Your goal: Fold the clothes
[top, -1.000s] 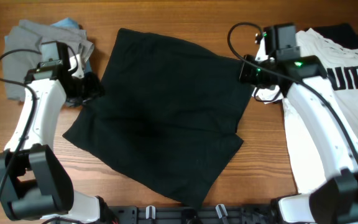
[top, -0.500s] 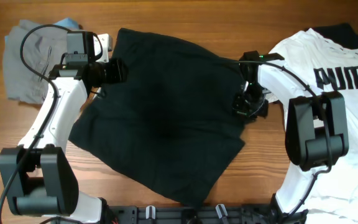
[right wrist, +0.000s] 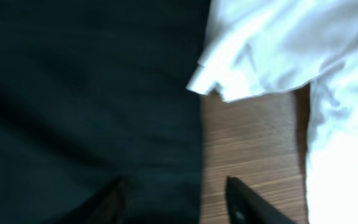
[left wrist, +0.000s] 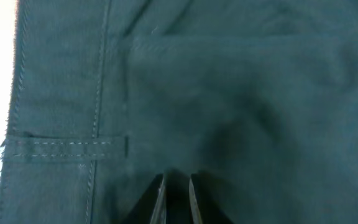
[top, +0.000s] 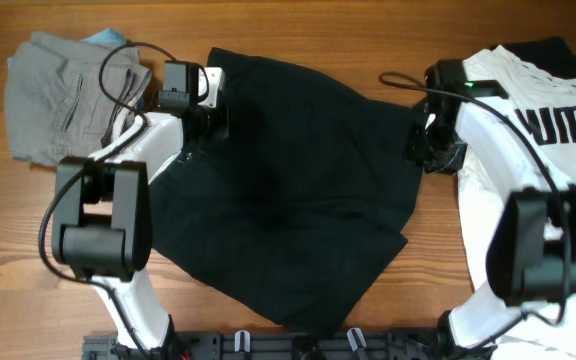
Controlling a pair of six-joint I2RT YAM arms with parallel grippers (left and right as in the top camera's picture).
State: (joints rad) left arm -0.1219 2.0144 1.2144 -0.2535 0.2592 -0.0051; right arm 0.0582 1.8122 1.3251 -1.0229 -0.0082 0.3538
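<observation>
The black shorts [top: 298, 190] lie spread flat on the middle of the table. My left gripper [top: 223, 118] rests on their upper left part near the waistband. In the left wrist view its jaws [left wrist: 176, 182] stand almost together, with puckered black fabric [left wrist: 241, 93] pinched at the tips, beside a stitched belt loop [left wrist: 67, 146]. My right gripper [top: 420, 150] is at the shorts' right edge and open. In the right wrist view it [right wrist: 176, 186] straddles that edge: one finger over the shorts [right wrist: 86, 93], the other over bare wood [right wrist: 247, 143].
Grey shorts [top: 53, 100] lie folded at the back left on a blue cloth [top: 113, 38]. The white PUMA T-shirt [top: 543, 150] covers the right side, its sleeve hem [right wrist: 272, 50] just past my right gripper. A dark garment [top: 558, 52] shows behind it.
My left gripper slid right along the waistband and its jaws closed on the fabric. My right gripper moved down and right, then opened. The shorts' right edge now lies further right.
</observation>
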